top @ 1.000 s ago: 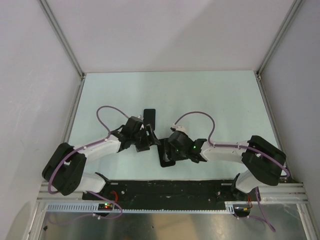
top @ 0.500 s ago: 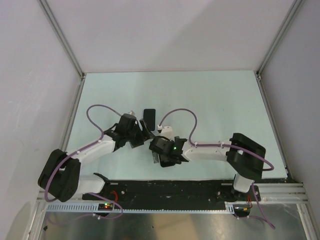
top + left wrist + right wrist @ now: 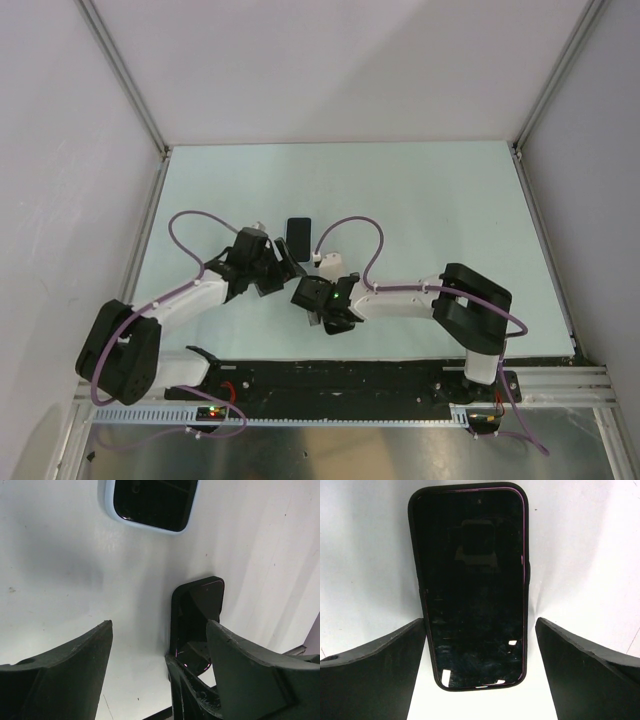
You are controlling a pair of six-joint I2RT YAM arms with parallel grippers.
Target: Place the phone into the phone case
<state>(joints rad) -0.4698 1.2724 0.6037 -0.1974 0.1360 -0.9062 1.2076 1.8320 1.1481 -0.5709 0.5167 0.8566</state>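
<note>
A black phone [image 3: 472, 580] with a thin purple rim lies screen up inside a black case on the pale table. My right gripper [image 3: 481, 622] is open, with one finger on each side of the phone's near end and neither touching it. In the top view the right gripper [image 3: 308, 298] covers most of this phone. My left gripper [image 3: 157, 625] is open and empty just left of it, also seen in the top view [image 3: 283, 270]. The left wrist view shows the black phone [image 3: 200, 605] lying behind a right finger [image 3: 192, 685].
A second dark slab with a light-blue rim [image 3: 298, 238] lies flat just beyond both grippers and shows at the top of the left wrist view [image 3: 152, 502]. Grey walls with metal posts [image 3: 150, 135] enclose the table. A black rail [image 3: 330, 378] runs along the near edge.
My right gripper has turned almost in place, with the black phone between its fingers. My left gripper has drawn back a little to the left.
</note>
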